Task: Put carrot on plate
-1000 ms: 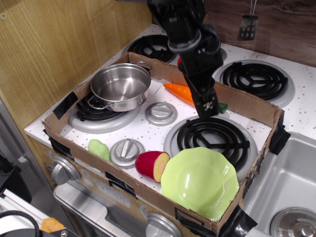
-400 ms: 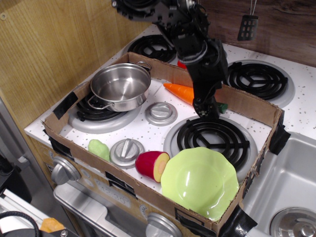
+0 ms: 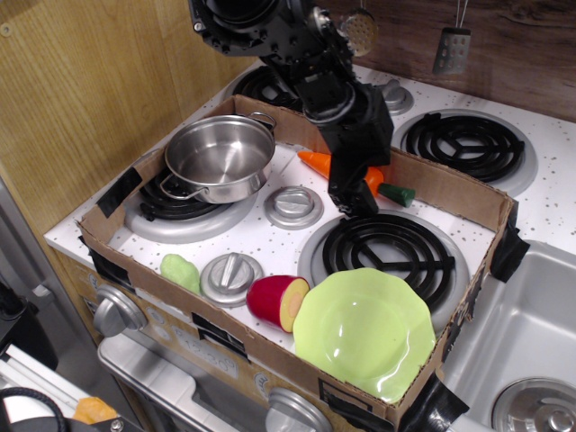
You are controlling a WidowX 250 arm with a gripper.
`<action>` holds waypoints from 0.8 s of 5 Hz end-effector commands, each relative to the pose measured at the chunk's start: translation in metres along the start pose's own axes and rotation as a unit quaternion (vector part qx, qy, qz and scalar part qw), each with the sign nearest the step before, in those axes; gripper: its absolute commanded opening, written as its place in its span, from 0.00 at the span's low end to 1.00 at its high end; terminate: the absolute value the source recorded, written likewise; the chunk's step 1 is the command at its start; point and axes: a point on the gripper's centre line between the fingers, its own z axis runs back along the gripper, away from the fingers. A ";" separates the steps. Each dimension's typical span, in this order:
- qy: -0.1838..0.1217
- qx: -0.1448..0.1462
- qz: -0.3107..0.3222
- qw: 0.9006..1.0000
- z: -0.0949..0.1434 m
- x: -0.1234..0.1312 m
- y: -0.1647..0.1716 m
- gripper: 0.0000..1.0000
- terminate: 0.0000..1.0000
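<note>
The orange carrot (image 3: 317, 163) lies on the white stove top at the back of the cardboard box, its green stem (image 3: 397, 193) pointing right. My black gripper (image 3: 355, 200) hangs right over the carrot's middle and hides that part. Its fingertips are dark and I cannot make out whether they are open or shut. The lime-green plate (image 3: 364, 329) rests at the front right of the box, partly over the front burner, well in front of the gripper.
A steel pot (image 3: 220, 157) stands on the left burner. A red and yellow halved fruit (image 3: 278, 301) lies next to the plate, and a pale green vegetable (image 3: 180, 271) lies at the front left. The cardboard box wall (image 3: 450, 186) rises just behind the carrot.
The gripper has moved left and slightly back, from the carrot's stem end to over its middle. The carrot, plate and pot have stayed put.
</note>
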 end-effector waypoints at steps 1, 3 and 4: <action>-0.018 -0.084 -0.165 0.983 0.008 0.005 0.002 1.00 0.00; -0.002 -0.111 -0.246 0.963 0.002 0.001 0.000 1.00 0.00; 0.034 -0.095 -0.239 0.966 0.000 -0.005 0.000 1.00 0.00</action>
